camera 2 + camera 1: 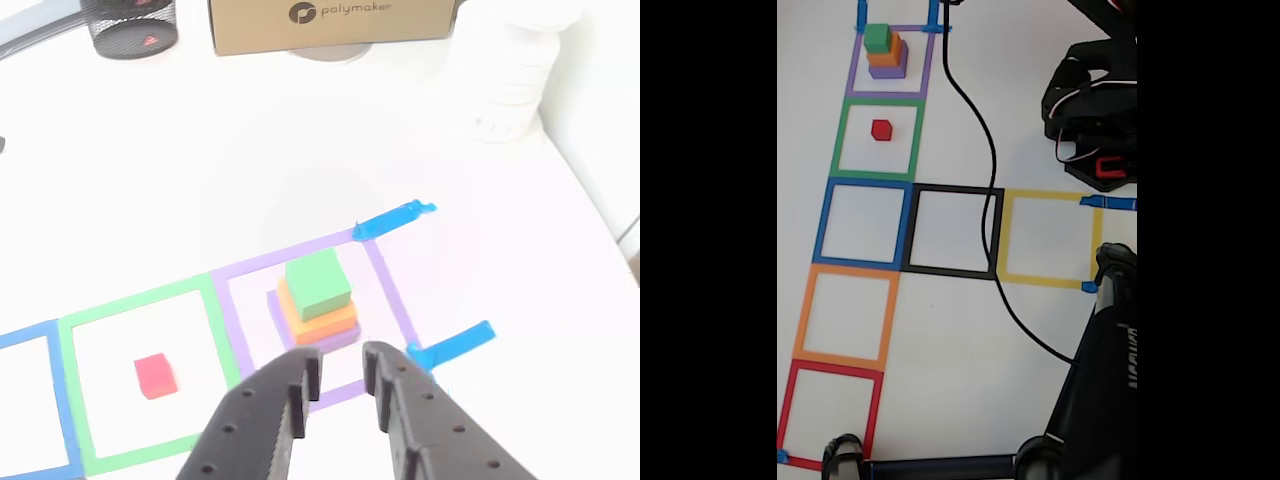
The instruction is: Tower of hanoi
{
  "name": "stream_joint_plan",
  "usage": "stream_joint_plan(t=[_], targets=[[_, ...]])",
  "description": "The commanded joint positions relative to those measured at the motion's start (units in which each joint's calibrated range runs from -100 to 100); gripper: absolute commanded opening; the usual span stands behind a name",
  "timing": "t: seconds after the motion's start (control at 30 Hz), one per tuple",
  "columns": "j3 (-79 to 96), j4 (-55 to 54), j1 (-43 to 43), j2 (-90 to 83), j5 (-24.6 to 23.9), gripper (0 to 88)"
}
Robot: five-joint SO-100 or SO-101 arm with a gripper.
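While the gripper (340, 385) hangs just in front of the stack in the other view, its two black fingers (300, 385) are parted a little with nothing between them, so it's open and empty. The stack sits inside the purple square (385, 290): a purple block (345, 340) at the bottom, an orange block (320, 318) on that, and a green block (318, 282) on top, each one a bit smaller than the one under it. In the fixed view you get the same pile at the top of the mat, green block (877, 38) over orange (887, 54) over purple (890, 71), inside the purple square (852, 75). The little red block (155, 375) is on its own in the green square (215, 320) next door, roughly in the middle, and it's the same story in the fixed view, red block (881, 129) inside the green square (837, 140). Further down that view there are blue (823, 222), orange (803, 310) and red (787, 405) squares in a column, plus a black square (910, 230) and a yellow square (1003, 235) branching off to the right. A black cable (980, 130) snakes across the white table (970, 380) and over the black square. A cardboard box (330, 22) marked polymaker sits at the far edge in the other view.
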Motion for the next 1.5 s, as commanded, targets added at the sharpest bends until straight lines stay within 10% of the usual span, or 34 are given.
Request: stream_joint_plan(t=[0.0,0.33,0.73,1.47], targets=[[-5.81,4.1,8.76,-1.92,1.98,0.7],[8.46,1.99,19.88,-7.89,1.98,3.6],[42.46,-40.2,14.99,-2.4,1.98,17.4],[54.1,-94.45,5.5,32.4,1.98,28.0]])
